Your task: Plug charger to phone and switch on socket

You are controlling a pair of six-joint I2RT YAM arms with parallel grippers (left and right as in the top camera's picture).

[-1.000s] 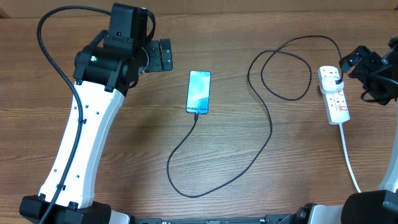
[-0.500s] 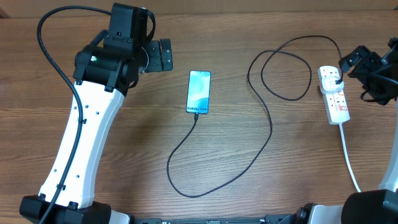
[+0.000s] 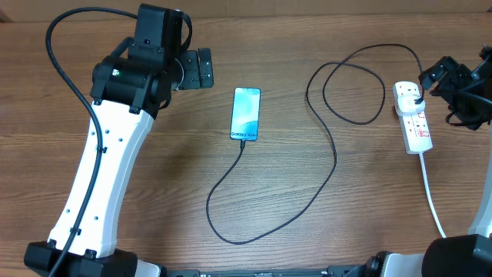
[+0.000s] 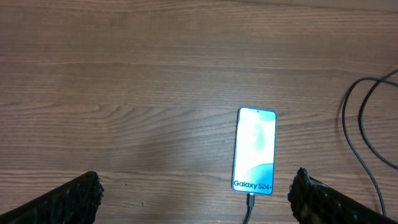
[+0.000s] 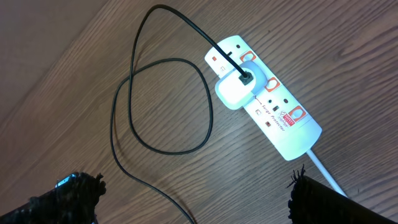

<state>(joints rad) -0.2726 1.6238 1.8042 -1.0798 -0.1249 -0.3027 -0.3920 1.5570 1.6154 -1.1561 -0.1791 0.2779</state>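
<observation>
Left tool [image 3: 204, 68]: jaws wide apart, empty, over the desk's [image 3: 169, 181] far left part.
Phone [image 3: 245, 114]: flat at the far middle, screen lit, cable tip in its near end.
Charger [image 3: 335, 161]: black cable loops across the middle to a white adapter on the socket.
Socket [image 3: 413, 115]: by the right edge, white lead trailing nearward.
Right tool [image 5: 194, 196]: jaws spread, empty, above the socket.

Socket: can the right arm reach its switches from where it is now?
Probably yes. The right gripper hangs open close by the socket, with nothing between them. Only the white adapter and its cable occupy one outlet, so the switches look clear.
</observation>
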